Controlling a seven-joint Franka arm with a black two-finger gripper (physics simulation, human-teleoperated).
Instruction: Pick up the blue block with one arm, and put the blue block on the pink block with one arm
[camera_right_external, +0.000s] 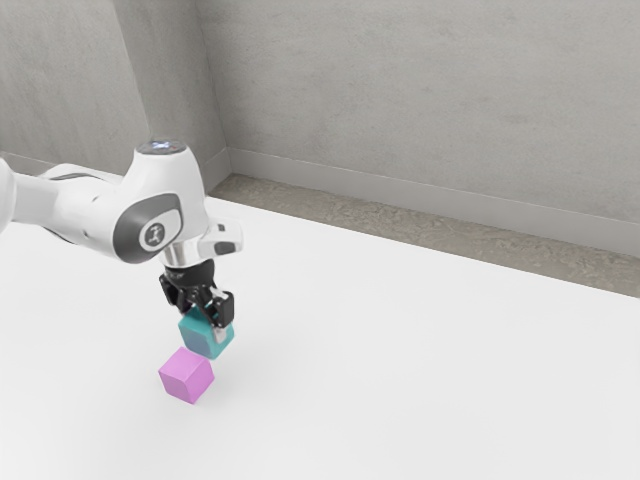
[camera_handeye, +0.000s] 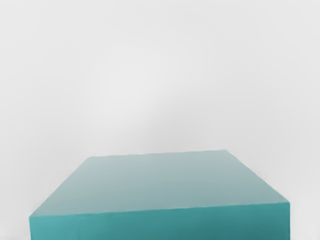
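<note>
The arm (camera_right_external: 85, 205) is cut off by the exterior view's left edge. The gripper (camera_right_external: 208, 320) covers the top face of the blue block (camera_right_external: 207, 343). Whether the blue block touches the pink block (camera_right_external: 186, 376) cannot be told from this angle. In the wrist view the blue block (camera_handeye: 160, 192) is cut off by the lower edge, its underside hidden. The table (camera_right_external: 430, 380) runs past the picture's edges.

Far side, close wrist; common blue block (camera_handeye: 160, 192)
</note>
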